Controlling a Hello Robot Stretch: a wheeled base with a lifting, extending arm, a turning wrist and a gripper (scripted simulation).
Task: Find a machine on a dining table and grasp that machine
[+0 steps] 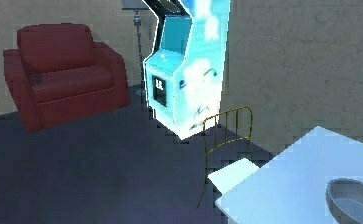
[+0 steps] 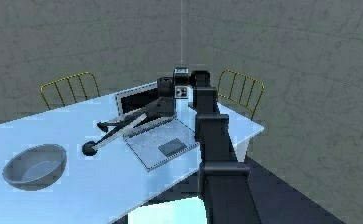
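Note:
On the pale blue dining table lies a grey laptop with its lid raised. The dark arm rises from the bottom edge of the arm side view and ends at two white marked squares beyond the laptop. The gripper stretches its two thin fingers leftward across the laptop's lid and front. The laptop and tabletop lie right behind them, so I cannot tell whether it holds anything. The table's corner also shows at the forward view's lower right.
A grey bowl sits on the table's left end and shows again as a bowl ahead. Wire-backed chairs stand behind the table; another chair stands by its corner. A red armchair and a light blue arcade cabinet stand by the wall.

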